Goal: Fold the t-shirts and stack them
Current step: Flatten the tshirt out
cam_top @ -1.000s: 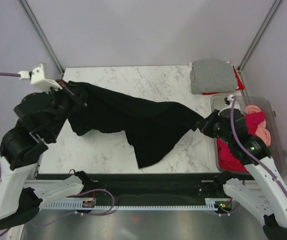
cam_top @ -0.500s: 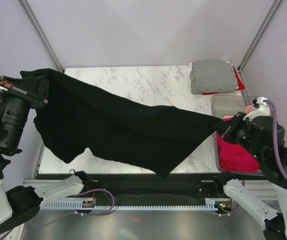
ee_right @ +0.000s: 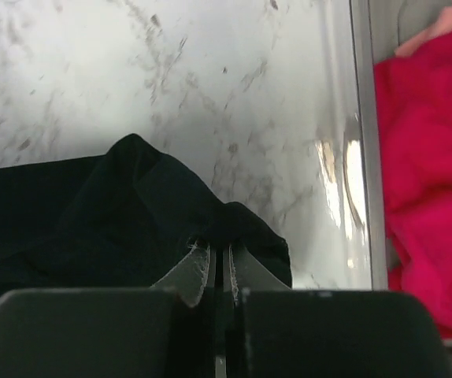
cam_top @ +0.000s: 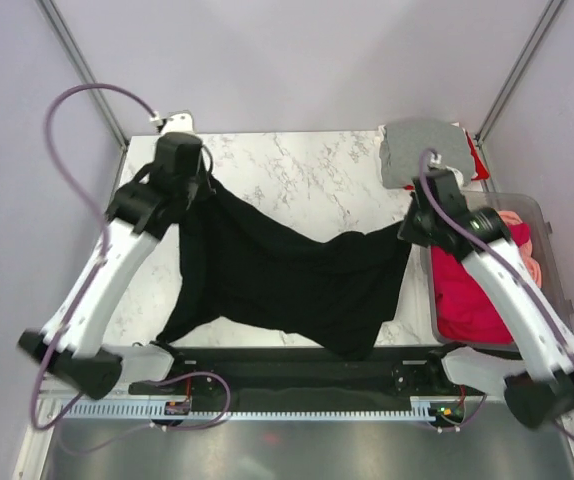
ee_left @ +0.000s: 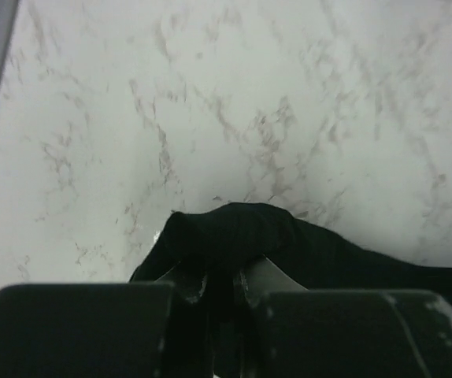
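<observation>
Between the two arms the soft black t-shirt [cam_top: 287, 270] hangs in a slack, wrinkled swag over the veined marble bench [cam_top: 297, 160]. The left gripper [ee_left: 220, 277] pinches one bunched corner and the right gripper [ee_right: 220, 260] the other, both clamped nearly closed on cloth. A folded grey t-shirt [cam_top: 422, 150] lies at the far right corner.

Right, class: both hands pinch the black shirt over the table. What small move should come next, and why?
The left hand and right hand each pinch an edge of the black shirt, which sags between them, still unfolded. So probably lower both together to lay it flat on the table.
</observation>
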### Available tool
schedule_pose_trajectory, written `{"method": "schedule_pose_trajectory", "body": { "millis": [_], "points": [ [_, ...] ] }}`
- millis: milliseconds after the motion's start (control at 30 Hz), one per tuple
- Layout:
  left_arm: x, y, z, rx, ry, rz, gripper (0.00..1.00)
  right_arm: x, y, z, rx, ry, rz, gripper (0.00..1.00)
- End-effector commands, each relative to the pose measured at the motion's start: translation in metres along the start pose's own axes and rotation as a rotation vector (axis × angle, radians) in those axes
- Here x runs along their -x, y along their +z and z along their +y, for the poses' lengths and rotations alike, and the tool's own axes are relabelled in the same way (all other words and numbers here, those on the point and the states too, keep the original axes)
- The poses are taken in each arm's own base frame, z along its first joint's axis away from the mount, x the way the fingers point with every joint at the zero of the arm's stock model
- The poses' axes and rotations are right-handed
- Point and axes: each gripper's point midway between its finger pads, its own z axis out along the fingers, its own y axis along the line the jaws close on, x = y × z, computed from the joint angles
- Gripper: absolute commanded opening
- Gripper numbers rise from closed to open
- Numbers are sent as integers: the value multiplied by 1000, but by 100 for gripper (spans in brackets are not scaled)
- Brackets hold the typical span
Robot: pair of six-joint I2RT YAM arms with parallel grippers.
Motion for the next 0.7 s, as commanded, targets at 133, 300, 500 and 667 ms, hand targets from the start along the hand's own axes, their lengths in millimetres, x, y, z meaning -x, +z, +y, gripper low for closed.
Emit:
{"method": "schedule_pose_trajectory", "body": {
  "millis": [133, 300, 500, 667],
  "points": [
    [-59, 161, 58, 92, -151, 360, 6, 79, 144, 18, -73, 32, 15, 0],
    [-112, 197, 99, 59, -378, 590, 49, 83, 180, 49, 0, -87, 120, 73],
    [-140, 149, 109, 125, -441, 566, 73, 35, 138, 26, 34, 2, 60, 91],
    [-169, 83, 122, 202, -492, 466, 73, -43, 100, 8, 50, 37, 93, 89]
  ]
}}
